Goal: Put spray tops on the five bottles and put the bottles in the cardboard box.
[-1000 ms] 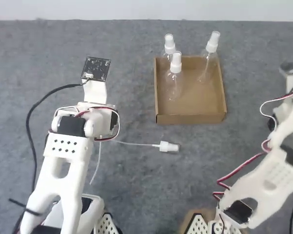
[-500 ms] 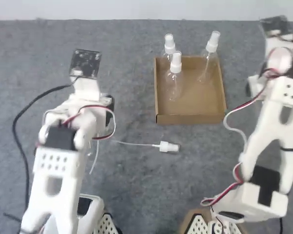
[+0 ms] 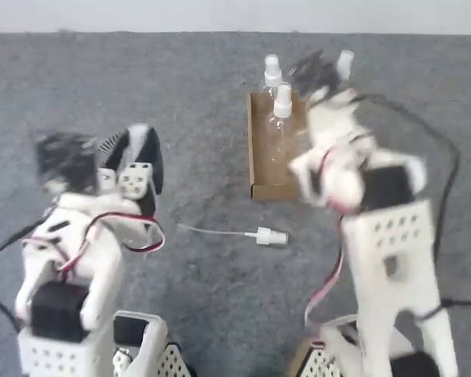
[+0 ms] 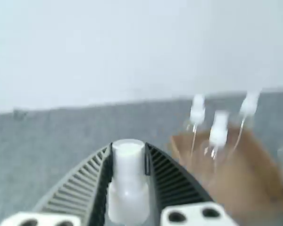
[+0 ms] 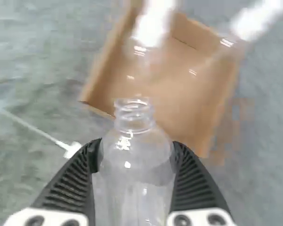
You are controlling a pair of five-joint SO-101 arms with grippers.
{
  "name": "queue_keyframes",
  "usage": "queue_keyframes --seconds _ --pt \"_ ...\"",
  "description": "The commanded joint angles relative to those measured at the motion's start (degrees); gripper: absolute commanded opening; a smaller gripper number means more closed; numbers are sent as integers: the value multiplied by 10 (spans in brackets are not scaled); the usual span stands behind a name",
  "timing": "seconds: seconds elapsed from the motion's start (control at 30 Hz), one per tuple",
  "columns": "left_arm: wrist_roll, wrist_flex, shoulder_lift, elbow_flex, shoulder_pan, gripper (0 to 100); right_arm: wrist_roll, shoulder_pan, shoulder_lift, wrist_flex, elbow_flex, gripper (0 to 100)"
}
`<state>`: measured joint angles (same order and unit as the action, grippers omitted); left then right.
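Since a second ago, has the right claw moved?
Yes: the right claw, holding a bottle, swung from the right edge to above the cardboard box.

No writing, label, number or sign could be read on anything. The box [image 3: 269, 191] was plain brown card, the bottle [image 5: 134, 165] clear and bare, the spray top [image 4: 127, 188] plain white.
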<state>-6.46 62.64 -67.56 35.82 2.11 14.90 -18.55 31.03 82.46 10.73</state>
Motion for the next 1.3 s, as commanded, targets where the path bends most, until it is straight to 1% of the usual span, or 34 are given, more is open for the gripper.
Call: queue_keyframes --seconds 0.0,0.1,0.27,0.4,0.5,0.57,0.7,0.77,0.93,1.03,1.17,1.27 --pt "-39 -56 -13 -65 -3 11 -13 -106 123 -109 171 6" --pt "-77 -101 -14 -80 -3 11 -46 -154 164 -177 254 6" --pt "-136 -166 -14 -81 -3 11 -56 -219 192 -296 367 6" --pt "-178 -193 -13 -79 -3 11 -82 -252 193 -342 396 6" --pt "-197 -198 -12 -71 -3 11 -91 -272 198 -356 405 6" --pt "-204 -205 -12 -53 -3 11 -92 -283 199 -358 407 6" --pt "-206 -244 -13 -2 -3 11 -91 -308 199 -364 415 6" --pt "-206 -259 -14 22 -3 11 -95 -320 199 -400 421 6" --pt "-207 -289 -17 66 -3 11 -97 -323 199 -514 478 6" --pt "-207 -289 -17 68 -25 11 -97 -323 199 -575 515 6" --pt "-207 -298 -15 73 -47 11 -96 -321 199 -606 535 6" --pt "-207 -300 -17 88 -46 11 -96 -321 199 -611 535 6"
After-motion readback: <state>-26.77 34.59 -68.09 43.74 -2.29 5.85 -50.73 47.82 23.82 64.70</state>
